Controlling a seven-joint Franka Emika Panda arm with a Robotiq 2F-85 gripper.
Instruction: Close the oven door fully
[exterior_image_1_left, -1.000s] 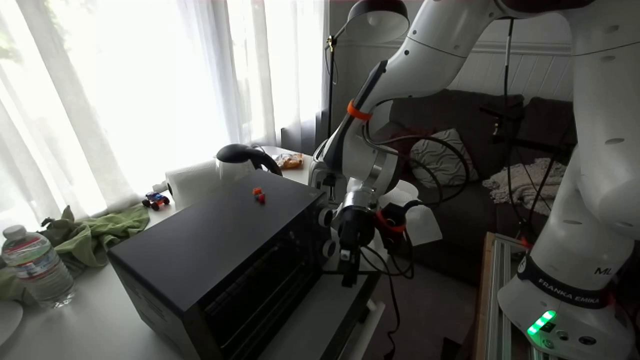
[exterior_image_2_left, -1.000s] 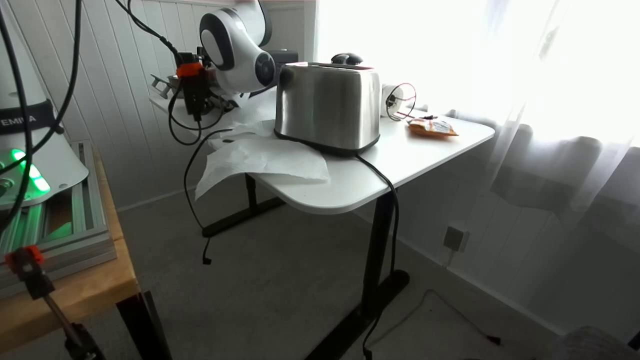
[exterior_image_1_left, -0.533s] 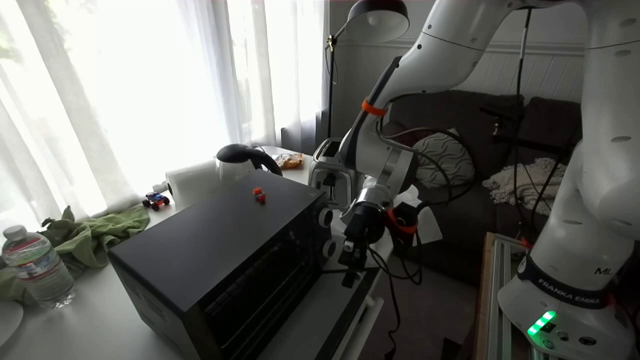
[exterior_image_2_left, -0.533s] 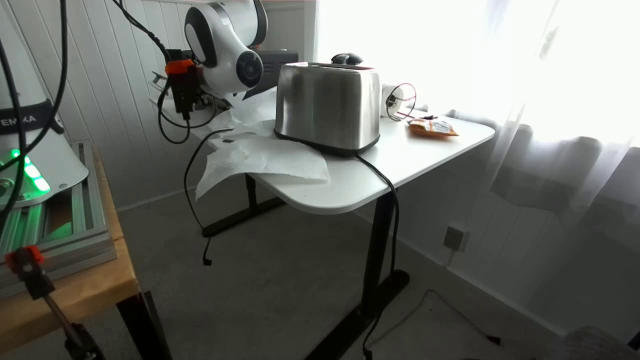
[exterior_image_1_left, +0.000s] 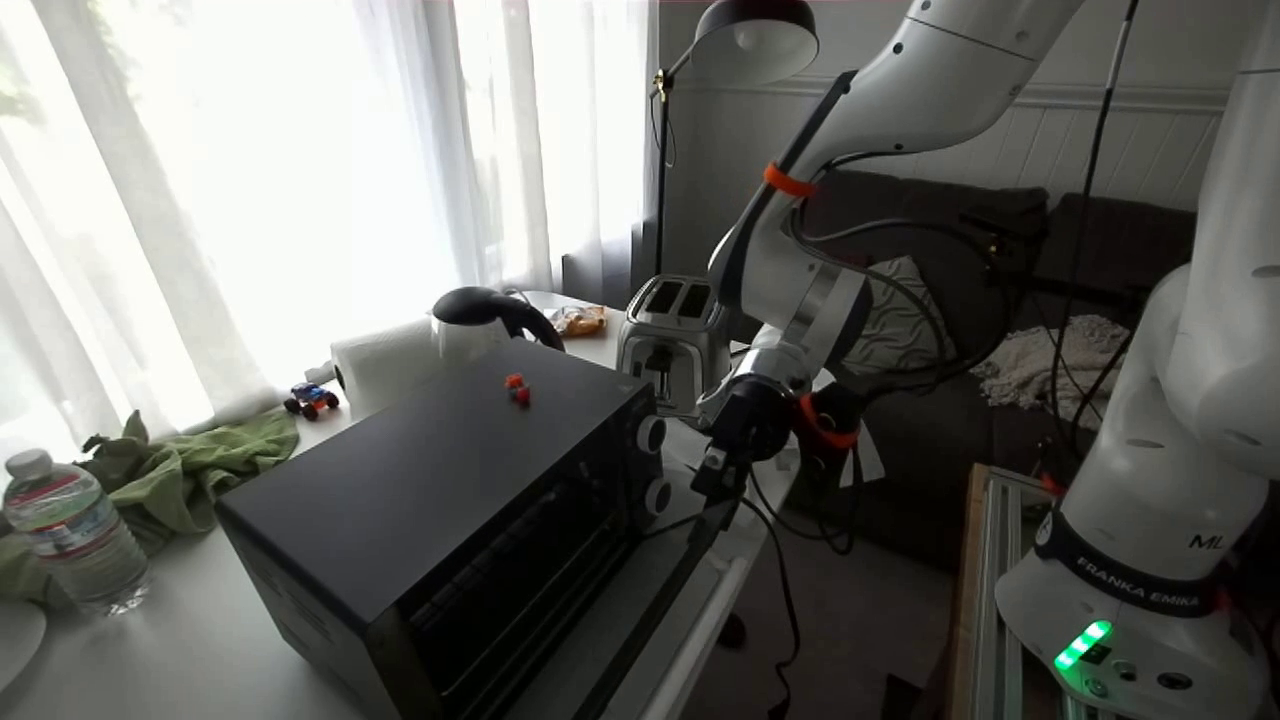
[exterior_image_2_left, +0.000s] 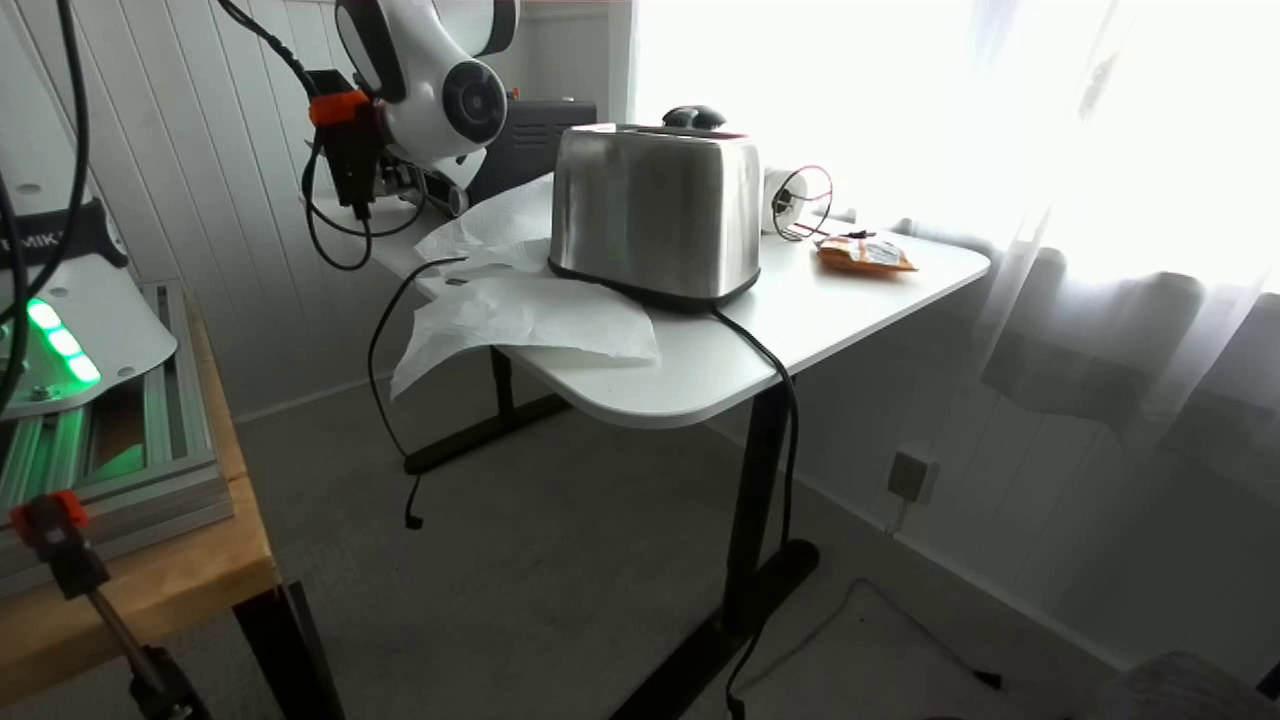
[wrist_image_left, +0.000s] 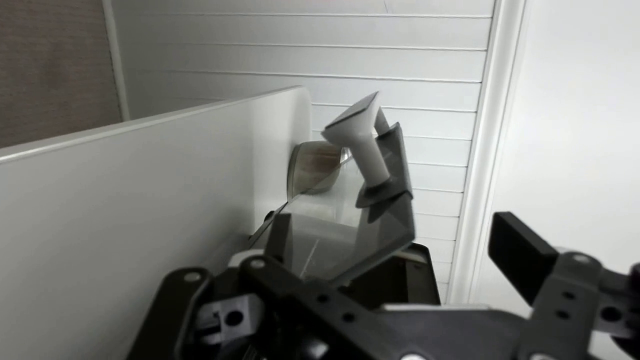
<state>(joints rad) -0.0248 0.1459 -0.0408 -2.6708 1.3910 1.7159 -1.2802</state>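
The gripper (wrist_image_left: 394, 235) has its jaws spread wide, pinching nothing; the wrist view shows the oven door (wrist_image_left: 365, 235) and its silver bar handle (wrist_image_left: 370, 160) in the space beyond the pads (wrist_image_left: 521, 252), ungripped. Whether the pad at that view's left touches the door cannot be told. In an exterior view the gripper is at the door's far right corner, near the two dials (exterior_image_1_left: 652, 436); the door tilts out from the right of the black countertop oven (exterior_image_1_left: 440, 475), leaving the cavity (exterior_image_1_left: 520, 565) exposed. So the task looks partly done at most: the door stands above level, but a good share of the swing and the final press flush seem left. In an exterior view with the chrome toaster (exterior_image_2_left: 655, 215) near, the Franka arm (exterior_image_2_left: 445, 110) covers the oven's front, hiding that cavity; only the wrist view makes the empty grip plain.
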